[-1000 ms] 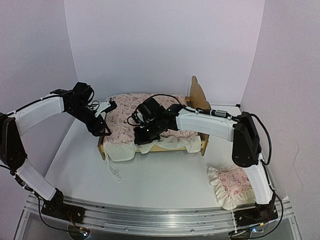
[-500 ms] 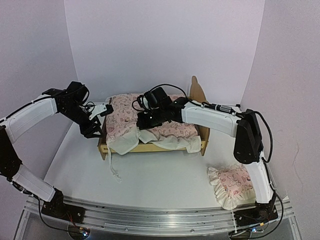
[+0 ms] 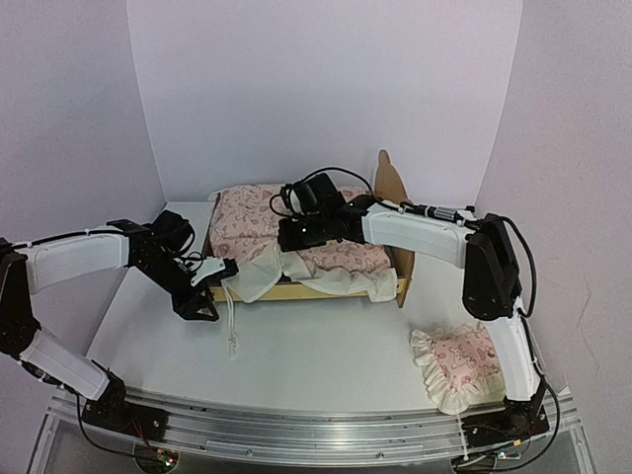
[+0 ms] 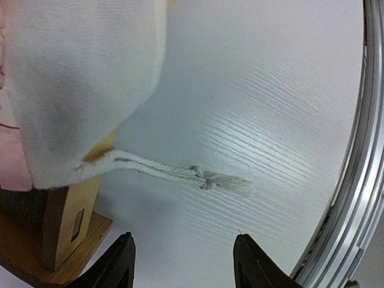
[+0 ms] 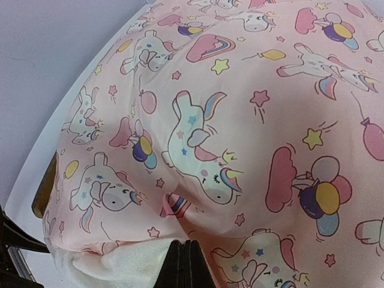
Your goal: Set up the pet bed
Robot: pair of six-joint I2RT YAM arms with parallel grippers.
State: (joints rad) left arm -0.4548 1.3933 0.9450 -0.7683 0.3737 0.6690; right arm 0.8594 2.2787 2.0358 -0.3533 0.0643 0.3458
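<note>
Pet bed (image 3: 392, 188): plywood frame, centre of the overhead view, on the white desk (image 3: 326, 346). Unicorn-print mattress cushion (image 3: 247, 212) lies rumpled on it, with a cream corner overhanging at lower left. Right gripper (image 5: 185, 249): pressed together against the cushion. Left gripper (image 4: 185, 240): spread, empty, near the knotted cord (image 4: 180, 173). Pillow (image 3: 456, 363): lower right.

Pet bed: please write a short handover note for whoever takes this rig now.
Light plywood pet bed frame: upright on the white table.
Left hand: open, empty, by its near-left corner.
Right hand: shut, tips against the pink unicorn-print mattress cushion; grip on cloth unclear.
Done: cushion on the frame, but bunched, cream flap over the front rail, white cord on the table.
Small pink ruffled pillow: on the table, near right.
To do: flatten cushion, place pillow.
</note>
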